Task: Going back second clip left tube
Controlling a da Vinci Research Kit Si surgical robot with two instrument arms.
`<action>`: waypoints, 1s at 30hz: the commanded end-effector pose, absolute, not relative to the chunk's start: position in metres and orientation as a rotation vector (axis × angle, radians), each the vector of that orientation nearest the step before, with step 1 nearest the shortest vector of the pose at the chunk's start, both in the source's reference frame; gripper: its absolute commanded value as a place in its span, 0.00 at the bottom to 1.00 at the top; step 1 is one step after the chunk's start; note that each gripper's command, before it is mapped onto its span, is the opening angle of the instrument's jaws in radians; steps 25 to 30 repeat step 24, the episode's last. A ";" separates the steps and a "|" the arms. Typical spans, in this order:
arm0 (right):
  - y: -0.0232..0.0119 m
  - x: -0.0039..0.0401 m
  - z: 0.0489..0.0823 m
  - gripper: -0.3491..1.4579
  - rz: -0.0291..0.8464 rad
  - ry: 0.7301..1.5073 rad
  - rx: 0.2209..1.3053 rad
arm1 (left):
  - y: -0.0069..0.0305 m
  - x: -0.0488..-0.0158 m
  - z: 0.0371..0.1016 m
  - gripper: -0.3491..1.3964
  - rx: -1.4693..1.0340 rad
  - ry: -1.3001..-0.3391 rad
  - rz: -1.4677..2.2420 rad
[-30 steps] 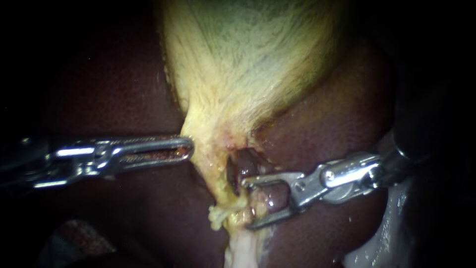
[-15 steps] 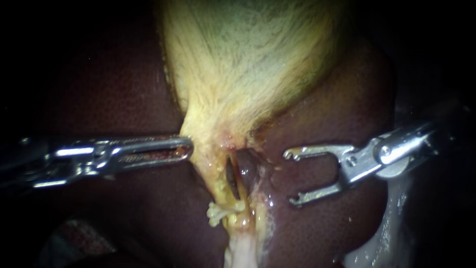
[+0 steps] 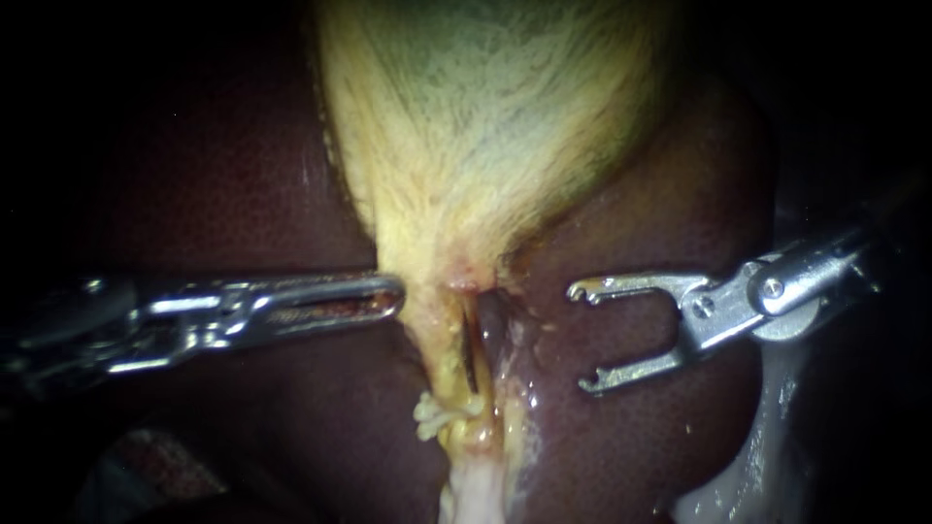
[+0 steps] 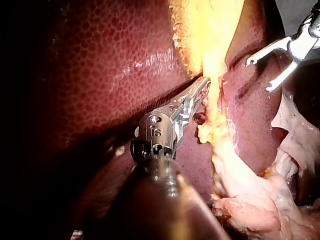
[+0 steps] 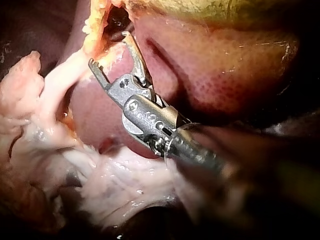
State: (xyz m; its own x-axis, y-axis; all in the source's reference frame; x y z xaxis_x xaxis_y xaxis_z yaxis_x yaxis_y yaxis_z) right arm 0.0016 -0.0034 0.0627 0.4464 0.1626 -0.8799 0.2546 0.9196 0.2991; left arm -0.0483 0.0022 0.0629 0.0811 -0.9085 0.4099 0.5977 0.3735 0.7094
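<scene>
The pale yellow gallbladder [image 3: 485,126] narrows to a neck, and a yellowish tube [image 3: 449,374] runs down from it between lobes of dark liver [image 3: 641,223]. A thin dark strip [image 3: 471,349] lies along the tube; I cannot tell whether it is a clip. My left instrument [image 3: 388,293] comes in level from the left, its jaws shut on the edge of the neck tissue [image 4: 210,75]. My right instrument [image 3: 581,337] stands to the right of the tube, clear of it. Its jaws are wide open and empty, as the right wrist view [image 5: 110,49] also shows.
Whitish loose tissue [image 3: 466,495] hangs below the tube, and a small yellow tuft [image 3: 432,412] sticks out at its left. Pale wet tissue [image 3: 767,446] lies at the lower right, under my right instrument's shaft. Dark liver surrounds everything.
My right instrument has drawn back to the right off the tube, jaws still open. My left instrument has slid slightly right, and the neck tissue shifted with it.
</scene>
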 end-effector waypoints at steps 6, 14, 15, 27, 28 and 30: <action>-0.0033 0.0016 0.0627 0.52 -0.059 1.116 0.421 | 0.0020 -0.0494 0.0638 0.00 0.409 -0.939 -1.169; -0.0034 0.0016 0.0627 0.52 -0.064 1.117 0.418 | 0.0018 -0.0493 0.0639 0.00 0.409 -0.937 -1.168; -0.0034 0.0016 0.0627 0.52 -0.064 1.117 0.418 | 0.0018 -0.0493 0.0640 0.00 0.409 -0.937 -1.168; -0.0034 0.0016 0.0627 0.52 -0.064 1.117 0.418 | 0.0019 -0.0492 0.0643 0.00 0.410 -0.934 -1.166; -0.0034 0.0016 0.0627 0.52 -0.064 1.117 0.418 | 0.0019 -0.0492 0.0643 0.00 0.410 -0.934 -1.166; -0.0034 0.0016 0.0627 0.52 -0.064 1.117 0.418 | 0.0019 -0.0492 0.0643 0.00 0.410 -0.934 -1.166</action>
